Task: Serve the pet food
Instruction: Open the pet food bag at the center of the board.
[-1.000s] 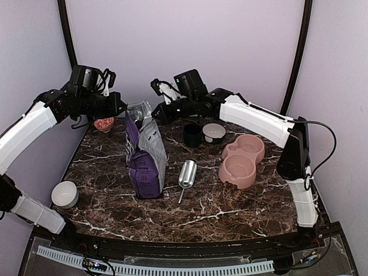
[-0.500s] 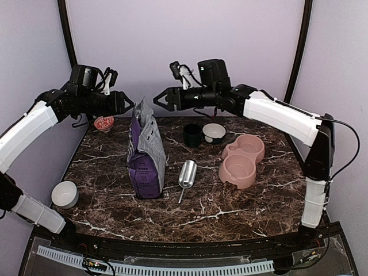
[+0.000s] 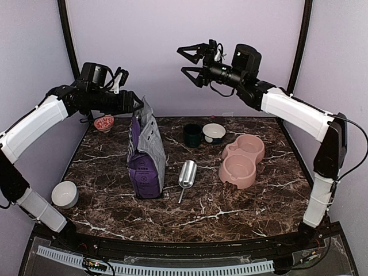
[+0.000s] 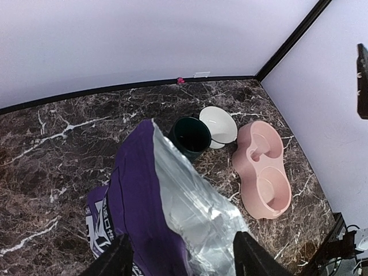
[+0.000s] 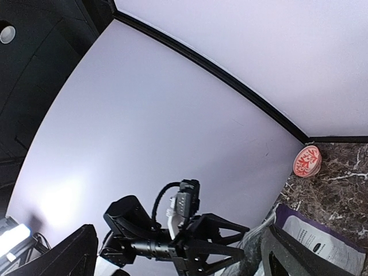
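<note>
Upright on the marble-patterned bench, left of the middle: a purple-and-grey bag, top drawn up to a peak. White print low on the purple face, plus a pale label panel seen from the right wrist camera, all too small or blurred to read; no brand name legible. Pet food itself out of sight in all three views; cannot tell whether the bag's top is open.

Left gripper level with the bag's peak, fingers partly open, closing. From its own camera, the bag's top rising between the two fingers, contact impossible to judge. Right gripper high in the air over the back of the bench, well apart from everything on it, released, fingers splayed and grasping nothing.

Just right of the bag, flat on the bench: a metal scoop, handle toward the near edge. Further right, a pink double bowl. Behind the scoop, a dark green cup just beside a white bowl. At the far left corner, a small red-patterned dish. Near the front left, a second white bowl.
</note>
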Motion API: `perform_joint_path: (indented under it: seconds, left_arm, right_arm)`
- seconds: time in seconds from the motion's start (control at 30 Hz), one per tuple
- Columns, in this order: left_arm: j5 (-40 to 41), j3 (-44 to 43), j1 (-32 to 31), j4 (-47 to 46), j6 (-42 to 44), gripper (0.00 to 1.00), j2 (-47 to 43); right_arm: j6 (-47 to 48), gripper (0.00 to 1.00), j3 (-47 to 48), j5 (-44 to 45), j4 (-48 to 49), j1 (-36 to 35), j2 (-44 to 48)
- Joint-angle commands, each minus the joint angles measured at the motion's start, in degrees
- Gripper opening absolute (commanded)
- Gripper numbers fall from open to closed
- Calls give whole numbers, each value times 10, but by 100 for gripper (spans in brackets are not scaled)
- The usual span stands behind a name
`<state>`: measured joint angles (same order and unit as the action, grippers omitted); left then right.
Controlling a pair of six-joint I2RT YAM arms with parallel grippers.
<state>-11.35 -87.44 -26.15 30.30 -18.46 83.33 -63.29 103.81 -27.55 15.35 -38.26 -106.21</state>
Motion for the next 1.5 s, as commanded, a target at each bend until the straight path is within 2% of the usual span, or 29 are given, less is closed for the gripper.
perform_joint_path:
  seconds: [0.0,0.13,0.27,0.5,0.63,0.83,1.13,1.3,1.47]
  left_arm:
    - [0,-34,-3,35,20,57,28]
    - [20,-54,-8,56,25,45,45]
    - [30,-40,-11,51,21,39,40]
    - [33,-31,-14,57,19,36,33]
    - [39,-31,-14,68,21,32,34]
    - [46,-19,-16,64,17,20,29]
    - [47,-7,-19,60,13,14,23]
    - [51,-1,-18,57,12,11,15]
    - [52,0,-18,53,13,8,12]
  right_arm:
    - [-58,100,42,6,20,5,-1]
    - [-57,100,33,9,38,7,15]
    - [-90,99,30,-16,71,20,9]
    - [-141,99,20,-23,136,40,7]
    - [-162,99,15,-20,157,44,7]
    - [-211,99,15,-29,197,46,-5]
    - [-252,99,-10,-11,245,50,-6]
    - [-262,99,-12,-10,249,50,-10]
    - [-250,99,-58,8,259,62,-18]
